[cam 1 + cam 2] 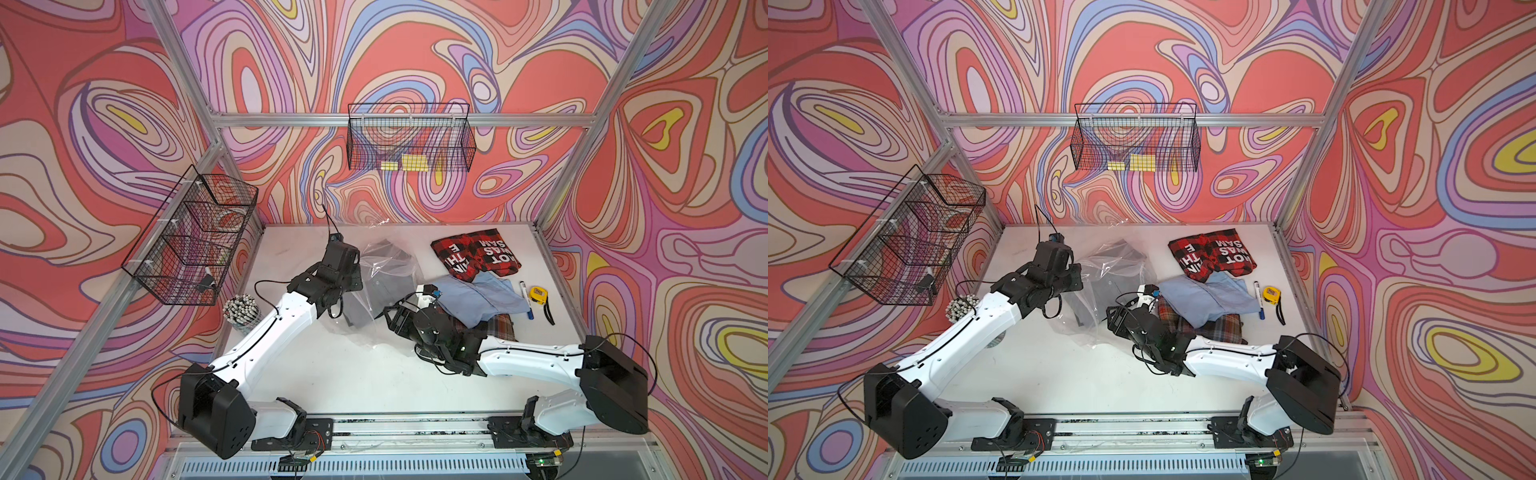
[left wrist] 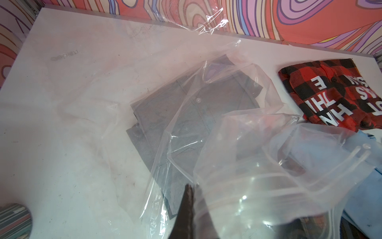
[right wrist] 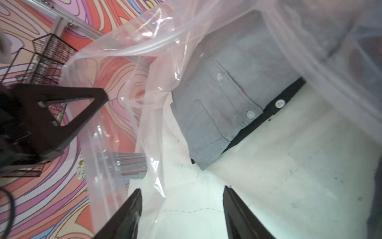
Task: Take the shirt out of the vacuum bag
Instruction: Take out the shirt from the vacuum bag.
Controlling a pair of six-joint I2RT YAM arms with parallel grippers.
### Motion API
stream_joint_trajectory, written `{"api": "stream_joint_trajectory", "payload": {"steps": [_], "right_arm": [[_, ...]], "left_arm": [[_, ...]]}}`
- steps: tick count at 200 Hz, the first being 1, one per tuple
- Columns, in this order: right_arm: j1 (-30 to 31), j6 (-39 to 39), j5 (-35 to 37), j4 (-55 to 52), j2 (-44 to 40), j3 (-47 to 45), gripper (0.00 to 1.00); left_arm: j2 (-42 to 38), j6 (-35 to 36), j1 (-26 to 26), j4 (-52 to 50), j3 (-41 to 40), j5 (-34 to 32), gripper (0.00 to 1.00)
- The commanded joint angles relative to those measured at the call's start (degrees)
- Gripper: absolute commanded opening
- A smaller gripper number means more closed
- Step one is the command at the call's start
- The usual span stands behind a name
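The vacuum bag [image 1: 388,266] lies crumpled near the middle of the table [image 1: 332,386], reaching toward its back edge, with the grey shirt [image 3: 223,93] folded flat inside. The left gripper [image 2: 187,191] is pinched tight on the bag's plastic near its mouth, holding it raised. The right gripper [image 3: 183,188] has its fingers well apart at the open mouth, short of the shirt.

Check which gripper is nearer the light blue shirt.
Right. The right gripper, open, sits at the mouth of the vacuum bag, close beside the light blue shirt. The left gripper, shut on the vacuum bag, is across the bag from it.
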Motion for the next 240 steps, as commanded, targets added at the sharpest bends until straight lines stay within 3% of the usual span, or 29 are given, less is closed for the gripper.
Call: {"api": "stream_joint_trajectory", "payload": {"steps": [1,100,140,240], "right_arm": [[-1.5,1.2,4.4,3.4,3.5,-0.2,0.66],[-12.4,6.1,-8.3,10.7,25.8,10.6,0.65],[-14.0,6.2,-9.6,9.4,31.1,15.4,0.65],[-15.2,4.3,-11.2,11.8,32.8,20.8,0.63]], "left_arm": [[-0.9,-0.4,0.4,0.8,-0.8,-0.3,0.0],[-0.3,-0.7,0.3,1.4,-1.1,-0.1,0.0],[-0.4,-0.7,0.4,1.5,-1.2,0.0,0.0],[-0.4,-0.7,0.4,1.6,-1.4,0.2,0.0]]}}
